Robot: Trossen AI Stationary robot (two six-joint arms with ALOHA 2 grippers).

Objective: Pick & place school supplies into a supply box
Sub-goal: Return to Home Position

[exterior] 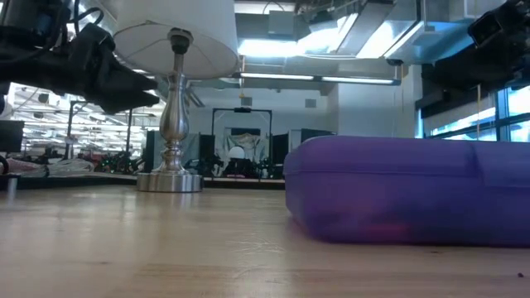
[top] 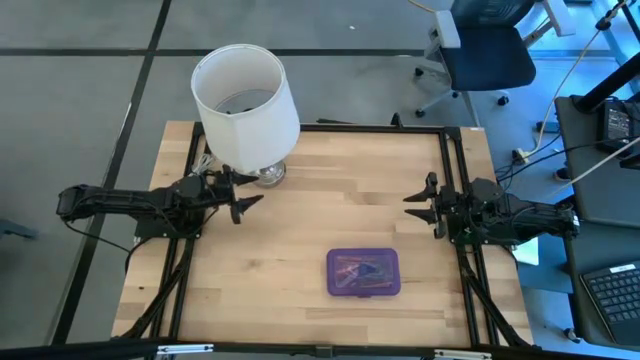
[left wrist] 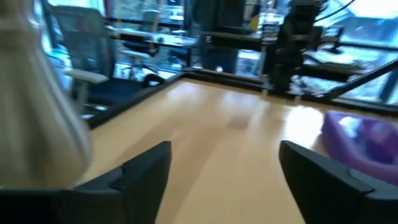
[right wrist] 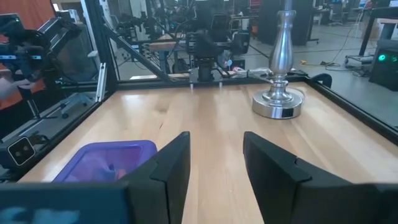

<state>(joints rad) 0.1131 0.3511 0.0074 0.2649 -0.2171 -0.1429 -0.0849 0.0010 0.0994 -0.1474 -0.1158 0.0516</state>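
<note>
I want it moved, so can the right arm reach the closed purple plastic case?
Probably yes. The open right hand waits at the right edge of the wooden table, with only bare wood between it and the translucent purple plastic case.

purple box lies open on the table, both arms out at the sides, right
No: the box is shut, one closed case in the high view. The rest holds: the left end effector and the right end effector are out at the sides.
</note>
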